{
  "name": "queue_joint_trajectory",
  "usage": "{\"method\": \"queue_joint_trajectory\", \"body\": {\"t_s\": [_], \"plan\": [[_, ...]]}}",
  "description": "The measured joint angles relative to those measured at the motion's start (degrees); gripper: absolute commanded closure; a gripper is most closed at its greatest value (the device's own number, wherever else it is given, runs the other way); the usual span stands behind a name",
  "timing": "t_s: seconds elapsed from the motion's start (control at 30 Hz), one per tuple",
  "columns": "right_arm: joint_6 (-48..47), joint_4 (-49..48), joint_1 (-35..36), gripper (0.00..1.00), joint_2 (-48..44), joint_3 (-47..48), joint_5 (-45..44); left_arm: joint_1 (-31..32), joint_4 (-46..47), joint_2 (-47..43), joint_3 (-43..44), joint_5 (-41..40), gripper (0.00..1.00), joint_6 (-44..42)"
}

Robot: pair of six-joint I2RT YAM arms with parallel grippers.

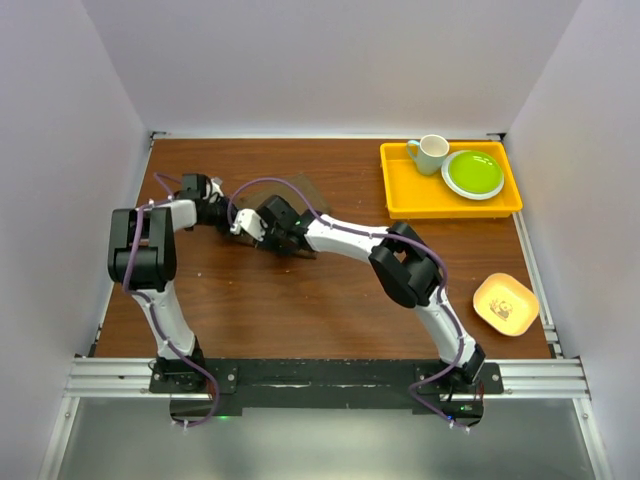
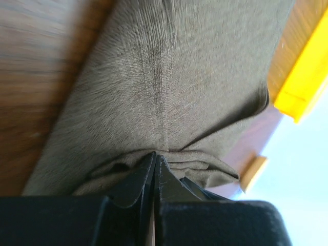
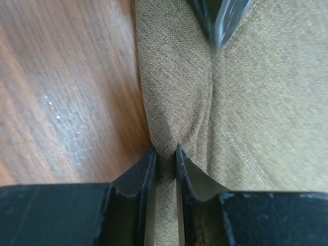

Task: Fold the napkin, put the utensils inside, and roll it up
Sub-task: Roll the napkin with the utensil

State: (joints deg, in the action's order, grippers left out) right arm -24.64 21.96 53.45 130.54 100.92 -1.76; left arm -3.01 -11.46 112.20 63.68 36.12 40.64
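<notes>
- Both arms reach in to just left of the middle of the wooden table [image 1: 300, 300], wrists almost touching, both of them working on the napkin [image 2: 169, 77].
- The dark brown cloth lies flat on the wood, left of the yellow tray [image 1: 450, 208] and well apart from it. From above, the arms cover most of it.
- Left gripper [image 2: 155, 159]: jaws pressed tight together, tips down at the cloth's edge. The fabric bunches into soft folds right at the tips, but the jaws are shut on nothing.
- A straight crease runs away from those folds, up the middle of the cloth.
- Right gripper [image 3: 166, 154]: jaws drawn in to a narrow slot, with a raised ridge of the napkin's edge clamped between them. Bare wood lies just to one side of that ridge and flat cloth to the other.
- On the far right, the tray carries a pale mug [image 1: 432, 153] and a green plate [image 1: 472, 172] side by side.
- A small yellow dish [image 1: 505, 303] sits alone near the right edge of the table.
</notes>
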Motion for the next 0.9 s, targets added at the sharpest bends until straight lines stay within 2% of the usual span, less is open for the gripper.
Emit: {"method": "queue_joint_trajectory", "body": {"t_s": [0.2,0.23,0.43,0.53,0.63,0.9], "plan": [[5.7,5.5,-3.2,1.0,2.2,5.3,9.4,-1.1,-2.0,-9.2,-0.1,-7.5,0.62,-0.7],[6.8,6.7,-3.8,1.0,2.8,6.7,11.1,-1.1,-1.9,-11.4,-0.3,-8.9,0.56,-0.6],[15.0,12.3,-6.7,1.0,5.3,11.2,24.4,-0.8,-3.4,-27.5,-8.0,-15.5,0.48,3.0],[20.2,13.9,-8.2,1.0,6.2,11.2,33.4,0.9,-6.6,-32.6,-12.5,-17.7,0.47,5.9],[25.6,14.2,-9.4,1.0,7.6,11.1,41.1,3.7,-10.2,-34.2,-15.5,-19.0,0.46,9.4],[40.5,3.4,-12.7,1.0,8.9,2.7,58.1,8.4,-19.1,-32.4,-16.0,-20.8,0.49,17.4]]}}
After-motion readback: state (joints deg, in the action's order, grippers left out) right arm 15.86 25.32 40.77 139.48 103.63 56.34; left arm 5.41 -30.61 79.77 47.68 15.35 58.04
